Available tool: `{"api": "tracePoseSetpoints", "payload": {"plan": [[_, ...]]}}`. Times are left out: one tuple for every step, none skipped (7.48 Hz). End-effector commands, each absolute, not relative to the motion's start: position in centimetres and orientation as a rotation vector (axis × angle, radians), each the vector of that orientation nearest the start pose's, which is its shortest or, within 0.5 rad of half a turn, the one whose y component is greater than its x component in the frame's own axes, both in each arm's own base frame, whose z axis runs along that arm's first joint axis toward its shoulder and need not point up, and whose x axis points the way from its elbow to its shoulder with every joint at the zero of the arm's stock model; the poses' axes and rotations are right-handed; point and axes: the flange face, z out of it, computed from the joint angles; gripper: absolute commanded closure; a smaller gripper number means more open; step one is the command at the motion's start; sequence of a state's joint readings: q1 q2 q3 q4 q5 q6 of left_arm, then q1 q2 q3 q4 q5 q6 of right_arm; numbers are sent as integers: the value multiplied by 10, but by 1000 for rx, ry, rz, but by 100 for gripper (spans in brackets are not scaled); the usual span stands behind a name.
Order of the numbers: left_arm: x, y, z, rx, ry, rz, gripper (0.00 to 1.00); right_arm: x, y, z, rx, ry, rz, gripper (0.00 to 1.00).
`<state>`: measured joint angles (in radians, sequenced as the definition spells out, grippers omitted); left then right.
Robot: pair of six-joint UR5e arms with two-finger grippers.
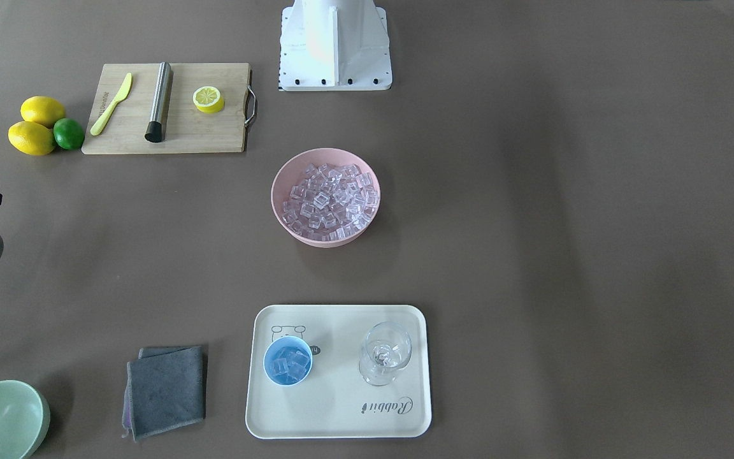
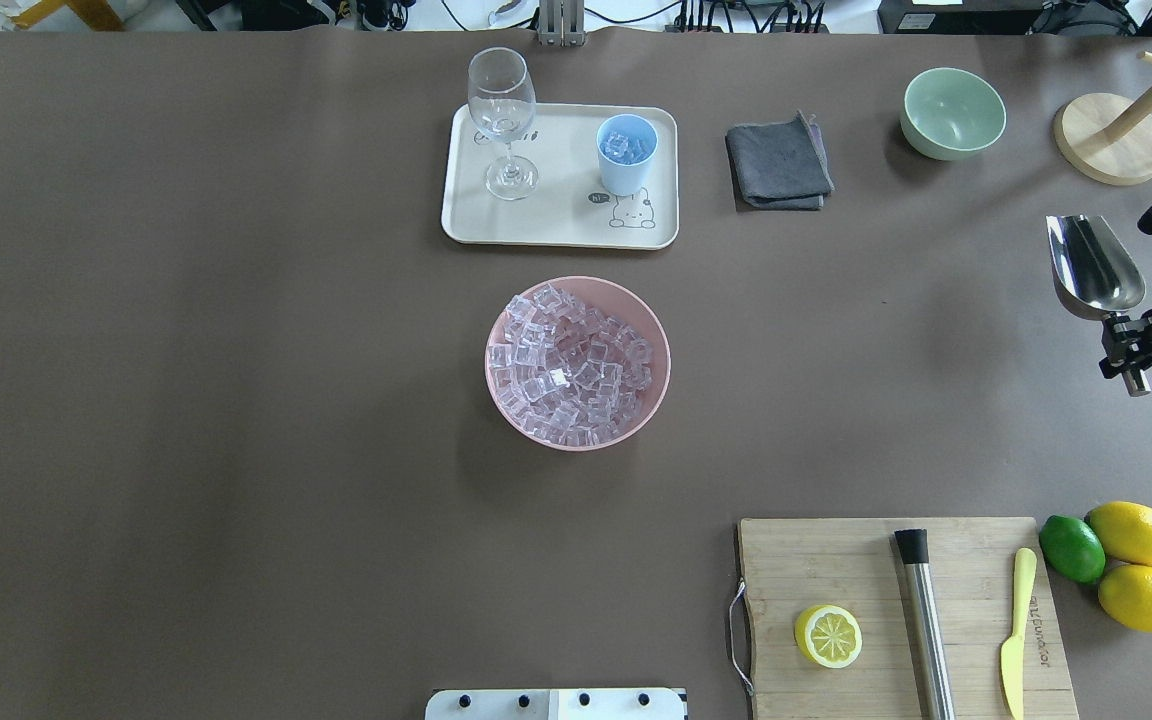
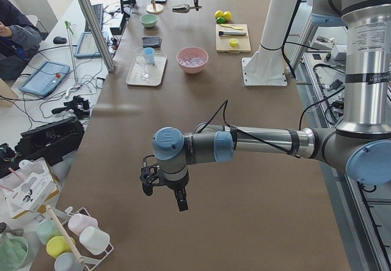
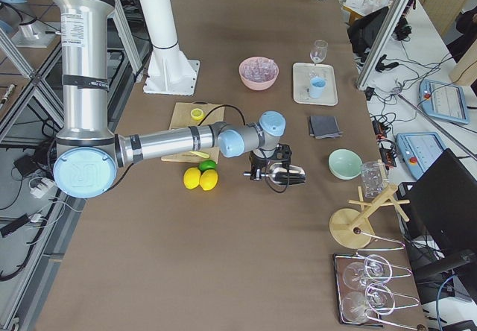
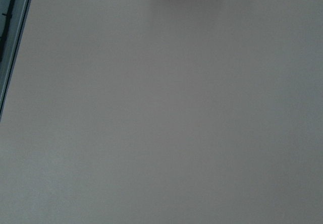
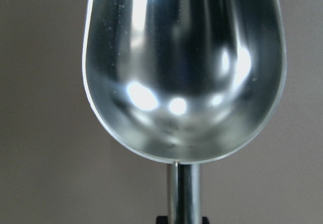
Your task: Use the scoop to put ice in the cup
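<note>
My right gripper (image 2: pixel 1128 345) is closed on the handle of the empty scoop (image 2: pixel 1094 262), trough pointing to 12 o'clock seen from overhead, and the ice (image 2: pixel 571 365) in the pink bowl (image 2: pixel 626 297) lies well apart at 9 o'clock, the cup (image 2: pixel 626 152), holding some cubes, at 10 o'clock.

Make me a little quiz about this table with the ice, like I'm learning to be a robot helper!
1. True or false: the scoop is empty.
2. What stands beside the blue cup on the tray?
3. Where is most of the ice? A: the pink bowl. B: the green bowl. C: the cutting board.

Key: 1 true. 2 the glass. 3 A.
</note>
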<state>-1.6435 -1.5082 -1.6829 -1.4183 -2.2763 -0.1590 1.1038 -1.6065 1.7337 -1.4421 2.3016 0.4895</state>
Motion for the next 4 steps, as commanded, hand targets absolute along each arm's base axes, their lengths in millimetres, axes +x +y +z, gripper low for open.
{"api": "tracePoseSetpoints", "payload": {"plan": [[-96,-459,658,-108,721,-241,2,-172,-470,604,-143,-767,-35,100],[-91,-466,662,-72,724,-213,2,-182,-473,610,-178,-786,-42,100],[-86,-465,664,-57,725,-196,2,-189,-475,612,-200,-803,-49,100],[-84,-463,665,-65,752,-199,2,-192,-473,612,-206,-803,-53,100]]}}
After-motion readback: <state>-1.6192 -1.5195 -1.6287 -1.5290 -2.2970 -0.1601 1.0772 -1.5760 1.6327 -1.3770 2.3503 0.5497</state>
